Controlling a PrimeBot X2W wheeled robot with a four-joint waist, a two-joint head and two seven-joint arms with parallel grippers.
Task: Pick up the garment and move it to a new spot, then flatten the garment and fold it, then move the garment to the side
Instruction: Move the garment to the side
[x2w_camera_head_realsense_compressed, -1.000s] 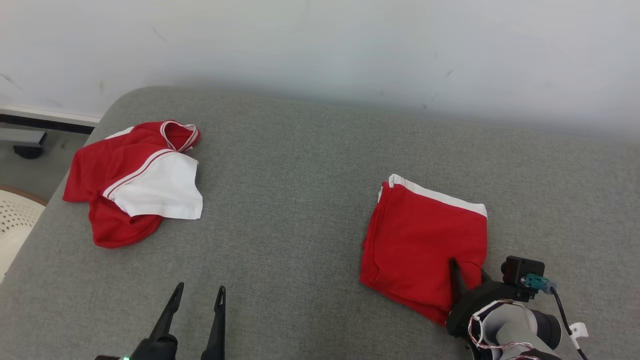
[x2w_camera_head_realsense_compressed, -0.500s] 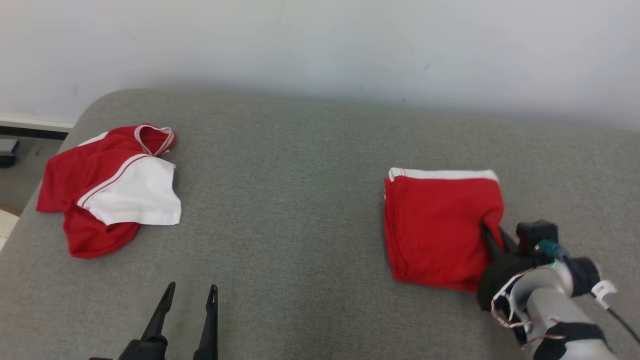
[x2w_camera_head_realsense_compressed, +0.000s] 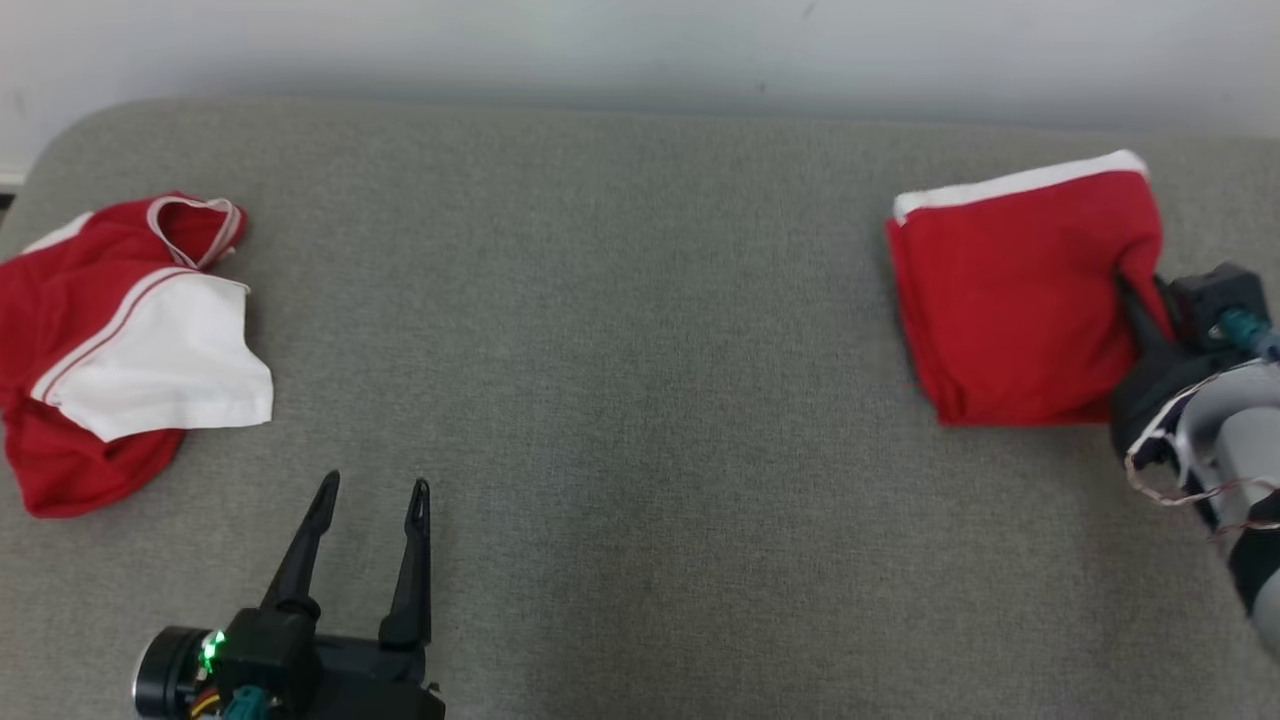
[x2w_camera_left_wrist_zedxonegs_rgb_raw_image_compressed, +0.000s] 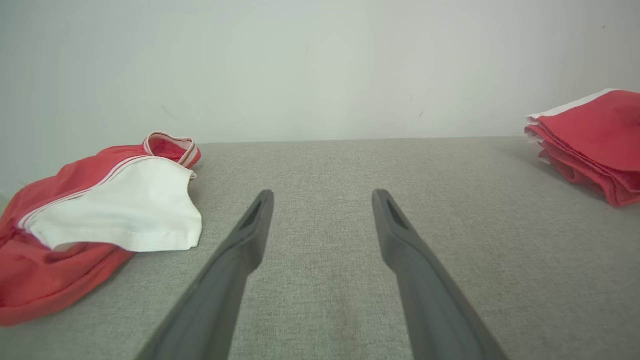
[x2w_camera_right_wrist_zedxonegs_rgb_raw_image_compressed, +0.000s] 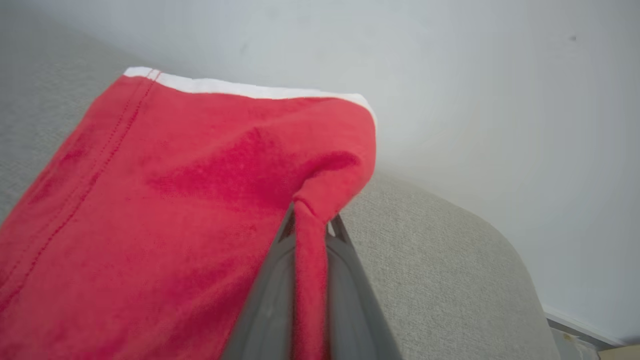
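The folded red garment (x2w_camera_head_realsense_compressed: 1010, 300) with a white band along its far edge lies at the far right of the grey padded surface (x2w_camera_head_realsense_compressed: 600, 350). My right gripper (x2w_camera_head_realsense_compressed: 1135, 290) is shut on a pinch of its right edge. In the right wrist view the red cloth (x2w_camera_right_wrist_zedxonegs_rgb_raw_image_compressed: 175, 200) bunches into a ridge between the closed fingers of that gripper (x2w_camera_right_wrist_zedxonegs_rgb_raw_image_compressed: 310, 220). My left gripper (x2w_camera_head_realsense_compressed: 372, 485) hovers open and empty at the lower left. From the left wrist, the same open gripper (x2w_camera_left_wrist_zedxonegs_rgb_raw_image_compressed: 322, 195) points across bare fabric, and the folded garment (x2w_camera_left_wrist_zedxonegs_rgb_raw_image_compressed: 590, 135) shows as stacked layers at the right.
A crumpled red-and-white garment (x2w_camera_head_realsense_compressed: 110, 340) lies at the left end of the surface, left of my left gripper (x2w_camera_left_wrist_zedxonegs_rgb_raw_image_compressed: 100, 220). A pale wall (x2w_camera_head_realsense_compressed: 640, 40) runs behind. The surface's rounded right end (x2w_camera_right_wrist_zedxonegs_rgb_raw_image_compressed: 500, 250) is close to the held garment.
My right gripper closed on the folded garment's right edge and drew it to the right and farther back, away from the crumpled one. The head camera also shifted. The left gripper stayed open.
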